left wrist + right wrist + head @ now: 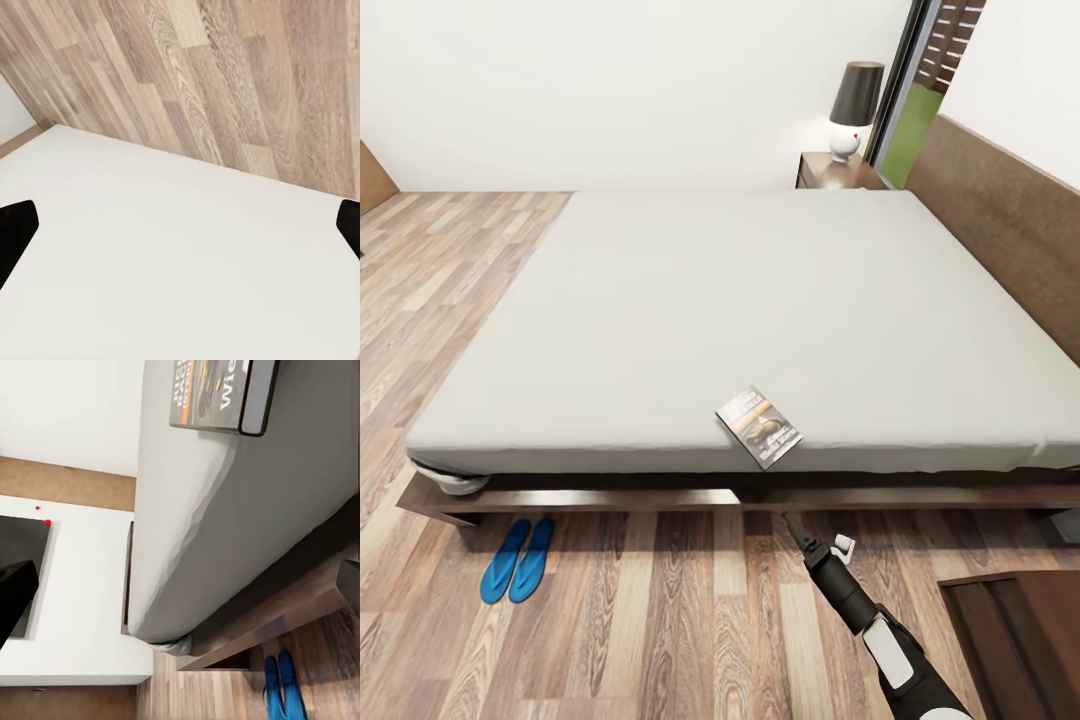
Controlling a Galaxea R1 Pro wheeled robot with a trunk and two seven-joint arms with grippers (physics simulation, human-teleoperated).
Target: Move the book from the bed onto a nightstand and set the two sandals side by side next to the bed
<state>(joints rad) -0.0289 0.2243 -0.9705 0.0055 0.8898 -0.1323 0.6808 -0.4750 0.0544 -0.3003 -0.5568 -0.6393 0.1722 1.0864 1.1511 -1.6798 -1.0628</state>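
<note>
The bed (740,310) fills the room's middle. The nightstand (838,172) stands at its far corner. The sandals (518,560) lie paired beside its near corner; the book (760,426) lies at its near edge. Right jaws (818,538), apart, hover below the book; left jaws (180,225) are apart.

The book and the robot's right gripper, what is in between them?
In the head view, between the book and the right gripper lie the mattress's front edge and the bed frame's dark wooden rail. No loose object sits there.
</note>
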